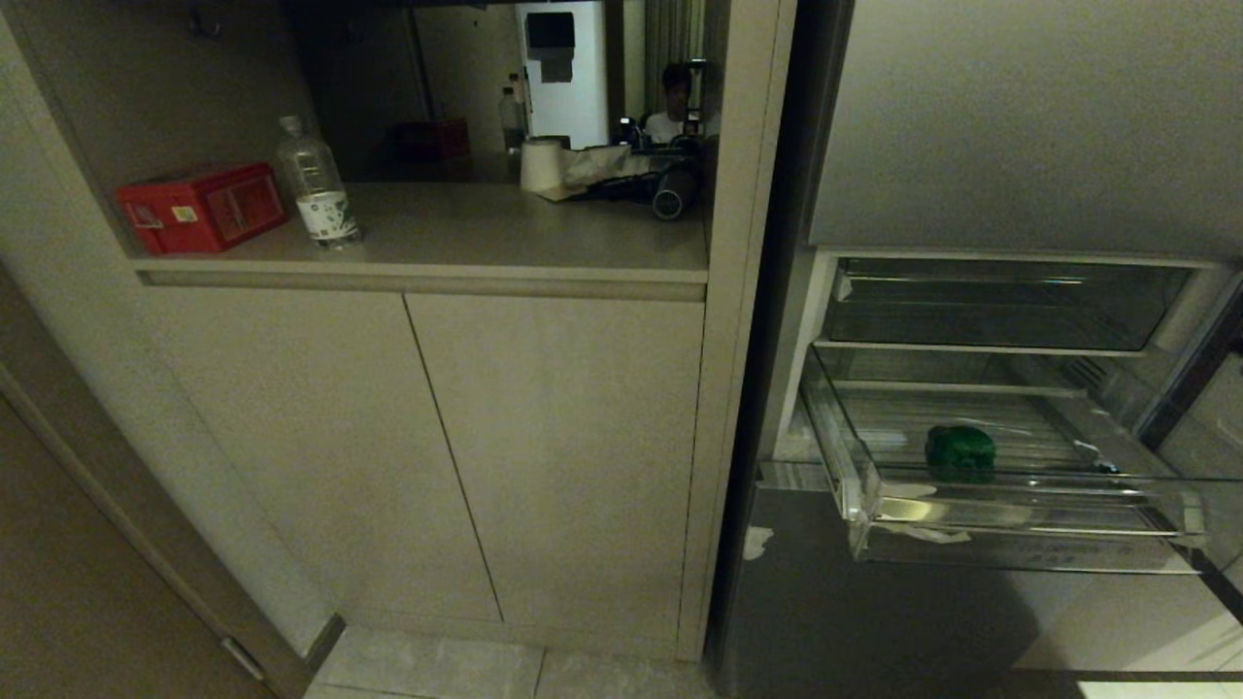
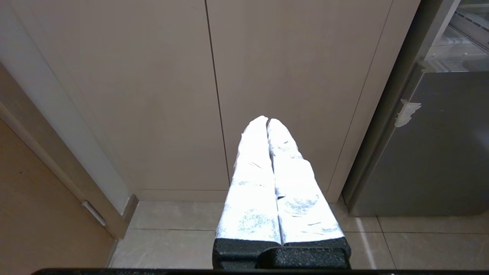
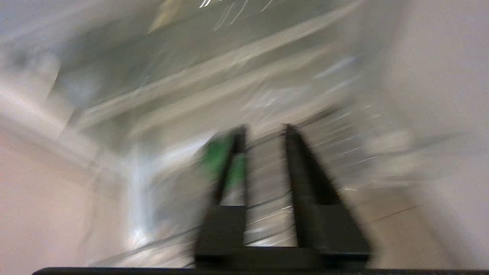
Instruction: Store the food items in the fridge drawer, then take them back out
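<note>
The fridge drawer (image 1: 1020, 516) stands pulled out of the grey steel fridge, a clear bin with a ribbed floor. One food item, dark green and lumpy (image 1: 959, 451), lies on its floor near the middle. Neither arm shows in the head view. In the right wrist view my right gripper (image 3: 265, 131) hovers over the ribbed drawer floor (image 3: 267, 214), its dark fingers apart with nothing between them. The green item (image 3: 216, 154) lies beyond and to one side of one finger. My left gripper (image 2: 266, 120) is parked low, shut and empty, pointing at the cabinet doors.
A shallower clear tray (image 1: 1000, 303) sits above the drawer. To the left, beige cabinet doors (image 1: 427, 437) stand under a counter holding a red box (image 1: 202, 206), a water bottle (image 1: 316, 184) and a paper roll (image 1: 542, 163). A person (image 1: 673, 102) shows far behind.
</note>
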Motion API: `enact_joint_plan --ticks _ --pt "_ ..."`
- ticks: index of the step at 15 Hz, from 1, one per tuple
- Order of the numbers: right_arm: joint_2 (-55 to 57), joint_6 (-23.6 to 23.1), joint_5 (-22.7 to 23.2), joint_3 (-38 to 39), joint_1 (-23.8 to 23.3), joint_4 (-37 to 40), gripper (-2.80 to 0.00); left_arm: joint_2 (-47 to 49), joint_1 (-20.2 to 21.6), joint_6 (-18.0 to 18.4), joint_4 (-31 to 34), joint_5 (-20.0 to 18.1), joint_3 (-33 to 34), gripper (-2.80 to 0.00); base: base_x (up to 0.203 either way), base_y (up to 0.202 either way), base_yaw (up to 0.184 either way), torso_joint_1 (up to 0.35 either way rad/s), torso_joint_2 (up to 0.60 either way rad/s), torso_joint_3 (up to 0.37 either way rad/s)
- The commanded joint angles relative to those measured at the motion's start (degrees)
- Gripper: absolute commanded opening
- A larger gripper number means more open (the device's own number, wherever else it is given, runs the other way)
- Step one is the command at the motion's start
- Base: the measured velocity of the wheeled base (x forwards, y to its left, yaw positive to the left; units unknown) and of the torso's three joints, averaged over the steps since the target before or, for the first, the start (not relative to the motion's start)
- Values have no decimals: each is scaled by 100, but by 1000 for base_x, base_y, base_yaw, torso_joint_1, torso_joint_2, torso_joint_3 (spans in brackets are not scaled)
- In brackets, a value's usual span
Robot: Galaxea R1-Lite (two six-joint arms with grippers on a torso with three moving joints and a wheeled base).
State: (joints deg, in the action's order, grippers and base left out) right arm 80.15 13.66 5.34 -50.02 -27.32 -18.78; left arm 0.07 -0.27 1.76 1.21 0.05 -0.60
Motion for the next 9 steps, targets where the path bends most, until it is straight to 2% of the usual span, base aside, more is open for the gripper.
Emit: enact_joint_plan --ticks 1,2,5,7,9 --pt "-1131 -94 -203 -240 -1171 194 0 10 0 0 2 4 -2 -280 0 0 0 0 0 0" --pt "-1109 -121 -237 -442 -1637 237 0 1 -3 0 2 4 -2 -280 0 0 0 0 0 0" --pt "-750 -154 -213 -1256 -3810 308 0 6 -5 0 2 4 -2 -280 0 0 0 0 0 0" --pt "-278 -163 -17 -1764 -5139 329 0 1 -8 1 2 4 -2 -280 0 0 0 0 0 0" --pt "413 -168 254 -2221 -6083 340 0 1 -8 0 2 4 -2 -280 0 0 0 0 0 0"
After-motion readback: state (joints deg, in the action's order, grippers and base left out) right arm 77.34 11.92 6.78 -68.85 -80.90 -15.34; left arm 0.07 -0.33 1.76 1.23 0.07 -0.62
